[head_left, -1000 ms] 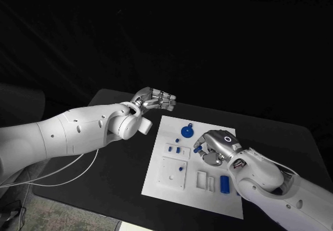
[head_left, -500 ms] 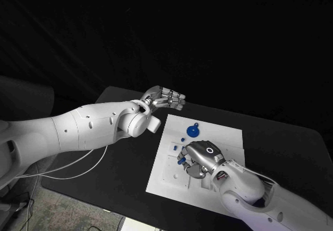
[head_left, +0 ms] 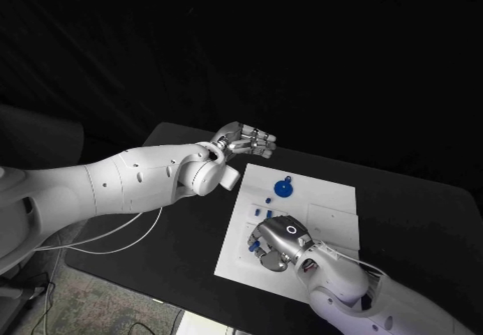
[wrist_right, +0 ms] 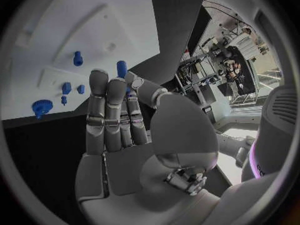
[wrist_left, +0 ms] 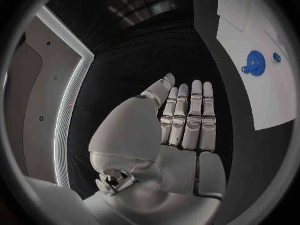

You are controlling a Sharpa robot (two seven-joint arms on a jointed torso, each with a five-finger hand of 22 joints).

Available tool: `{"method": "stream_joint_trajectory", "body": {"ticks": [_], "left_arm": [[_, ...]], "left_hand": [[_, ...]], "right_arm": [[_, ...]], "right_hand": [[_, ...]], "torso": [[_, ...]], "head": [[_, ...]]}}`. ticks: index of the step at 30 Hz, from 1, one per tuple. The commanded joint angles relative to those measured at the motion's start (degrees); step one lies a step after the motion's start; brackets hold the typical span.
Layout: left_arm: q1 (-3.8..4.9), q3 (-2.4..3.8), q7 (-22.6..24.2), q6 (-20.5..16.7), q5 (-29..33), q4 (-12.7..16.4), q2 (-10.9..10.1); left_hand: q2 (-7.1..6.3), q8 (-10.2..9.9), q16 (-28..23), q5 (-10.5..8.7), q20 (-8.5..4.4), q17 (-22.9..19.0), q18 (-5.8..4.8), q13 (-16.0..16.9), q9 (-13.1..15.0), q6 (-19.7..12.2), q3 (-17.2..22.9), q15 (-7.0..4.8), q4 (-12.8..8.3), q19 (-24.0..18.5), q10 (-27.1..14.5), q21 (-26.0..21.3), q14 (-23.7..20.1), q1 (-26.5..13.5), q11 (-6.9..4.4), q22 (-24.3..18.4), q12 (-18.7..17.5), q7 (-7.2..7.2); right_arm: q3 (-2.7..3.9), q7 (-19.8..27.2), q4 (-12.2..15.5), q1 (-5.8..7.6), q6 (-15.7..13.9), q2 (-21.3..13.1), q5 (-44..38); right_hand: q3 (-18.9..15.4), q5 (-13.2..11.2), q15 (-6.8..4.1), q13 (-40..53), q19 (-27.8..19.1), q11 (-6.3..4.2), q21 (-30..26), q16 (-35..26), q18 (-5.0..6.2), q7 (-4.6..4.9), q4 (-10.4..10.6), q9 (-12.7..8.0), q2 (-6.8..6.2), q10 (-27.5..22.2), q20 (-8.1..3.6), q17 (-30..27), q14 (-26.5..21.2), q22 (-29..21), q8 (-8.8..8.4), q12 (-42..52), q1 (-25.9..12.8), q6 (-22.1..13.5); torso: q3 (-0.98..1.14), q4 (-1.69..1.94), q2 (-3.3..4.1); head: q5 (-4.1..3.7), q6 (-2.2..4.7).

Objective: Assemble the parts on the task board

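I judge assembly barely begun: my right hand point(head_left: 273, 242) pinches a blue peg point(wrist_right: 121, 68) over the task board point(head_left: 332, 202) mid-desk, gear point(head_left: 280, 188) loose, left hand point(head_left: 245, 140) empty, fingers straight.

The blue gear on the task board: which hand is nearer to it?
Left, narrowly. The left hand hovers off the task board beyond its far corner; the right hand lies over the board's near half, farther from the blue gear.
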Motion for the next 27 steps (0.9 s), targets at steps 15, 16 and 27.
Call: {"method": "stream_joint_trajectory", "body": {"ticks": [15,16,27], "left_arm": [[0.08,0.03,0.22,1.06,0.25,-0.13,0.07],[0.08,0.03,0.21,1.08,0.25,-0.15,0.07],[0.08,0.02,0.07,1.24,0.25,-0.27,-0.10]], "left_hand": [[0.12,0.08,-0.15,-0.13,0.05,0.05,0.43,-0.06,0.02,-0.08,0.06,0.06,0.38,0.46,-0.49,0.31,-0.42,0.33,0.08,-0.05,-0.18,-0.07],[0.12,0.08,-0.15,-0.13,0.05,0.05,0.43,-0.06,0.02,-0.08,0.06,0.06,0.38,0.46,-0.49,0.31,-0.42,0.33,0.08,-0.05,-0.18,-0.07],[0.13,0.06,-0.15,-0.16,0.08,0.05,0.47,-0.06,0.02,-0.10,-0.02,0.10,0.42,0.51,-0.62,0.32,-0.49,0.30,0.12,-0.29,-0.19,-0.03]], "right_arm": [[-0.34,0.66,-1.84,-1.17,1.40,0.28,-1.95],[-0.34,0.60,-1.78,-1.24,1.24,0.22,-2.30],[-0.33,-0.10,-1.63,-1.63,-0.60,-0.12,-4.03]], "right_hand": [[0.24,0.31,-0.04,0.36,1.98,-1.63,-0.14,-0.33,1.48,0.01,-0.14,-0.03,0.24,6.14,-0.14,0.13,0.39,0.08,0.06,0.37,-0.41,0.33],[0.24,0.31,-0.04,0.36,1.98,-1.63,-0.14,-0.33,1.48,0.01,-0.14,-0.03,0.24,6.14,-0.14,0.13,0.39,0.08,0.06,0.37,-0.41,0.33],[0.34,0.25,-0.07,0.36,2.01,-1.66,-0.09,-0.39,1.49,-0.04,-0.19,-0.03,0.09,6.28,-0.17,0.22,0.49,0.18,0.06,0.37,-0.34,0.47]], "torso": [[0.04,-0.09,0.00],[0.03,-0.09,0.00],[0.04,0.00,-0.01]], "head": [[0.33,-0.62],[0.28,-0.59],[-0.25,-0.38]]}}
